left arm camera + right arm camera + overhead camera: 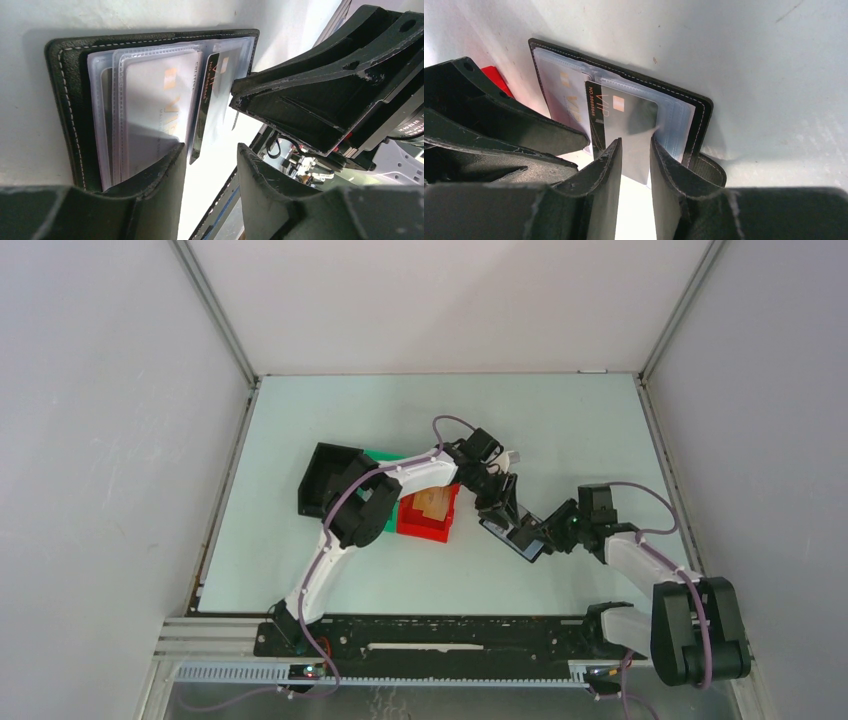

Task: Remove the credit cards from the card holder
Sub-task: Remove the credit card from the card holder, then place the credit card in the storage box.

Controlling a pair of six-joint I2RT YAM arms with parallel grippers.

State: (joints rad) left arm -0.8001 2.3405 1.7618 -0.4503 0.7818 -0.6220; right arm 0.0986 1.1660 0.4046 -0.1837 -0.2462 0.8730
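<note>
Wallet (65, 100) lies open on the pale green table (560, 420), to the right of the red bin (422, 530). Its clear plastic sleeves hold pale, shiny cards (155, 105), layered one over another. A dark card (624, 115) marked VIP sticks partly out of the sleeves, askew across them. The red bin holds something tan (433, 502). A black bin (312, 490) sits to its left, its inside too dark to read, and a green thing (385, 456) shows behind, partly covered by the left arm (400, 480).

From overhead the wallet is only a dark patch. The right wrist view shows the right gripper (636, 145) with its fingers a narrow gap apart over the dark card; I cannot tell whether they pinch it. The left wrist view shows the left gripper (210, 152) partly open, its fingers a moderate gap apart at the wallet's near edge. The dark card's corner is just beside one of them, and the right gripper's tip rests against the sleeves.

Plain grey-white walls (100, 440) enclose the table on three sides.
</note>
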